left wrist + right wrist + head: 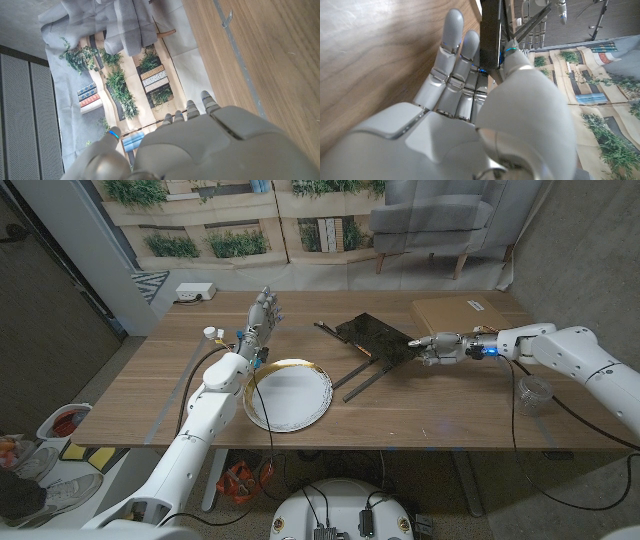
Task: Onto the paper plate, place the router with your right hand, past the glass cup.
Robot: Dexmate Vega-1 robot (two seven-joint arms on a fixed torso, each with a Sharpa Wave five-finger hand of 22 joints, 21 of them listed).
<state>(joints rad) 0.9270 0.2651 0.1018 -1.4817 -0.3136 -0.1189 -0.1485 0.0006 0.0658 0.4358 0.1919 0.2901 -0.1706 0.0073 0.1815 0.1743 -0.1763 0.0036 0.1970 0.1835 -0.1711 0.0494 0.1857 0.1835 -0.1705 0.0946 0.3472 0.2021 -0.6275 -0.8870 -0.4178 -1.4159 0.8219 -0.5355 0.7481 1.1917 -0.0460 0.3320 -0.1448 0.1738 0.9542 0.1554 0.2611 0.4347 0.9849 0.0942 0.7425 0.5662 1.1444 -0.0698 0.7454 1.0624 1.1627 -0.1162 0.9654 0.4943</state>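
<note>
The black flat router [372,334] is held up over the table's far middle, its antennas [362,376] stretched toward the plate. My right hand [440,348] is at the router's right corner, fingers straight. In the right wrist view the router's edge [492,35] sits between my thumb [514,55] and fingers [452,55], held in a closed grip. The gold-rimmed paper plate [287,395] lies left of the router, near the front edge. The glass cup [534,394] stands at the right, nearer the front than my right forearm. My left hand [262,315] is raised beyond the plate, fingers apart and holding nothing.
A flat cardboard box [460,313] lies at the far right, behind my right hand. A small white object [212,333] sits at the far left by my left hand. A cable [516,405] trails from my right arm past the cup.
</note>
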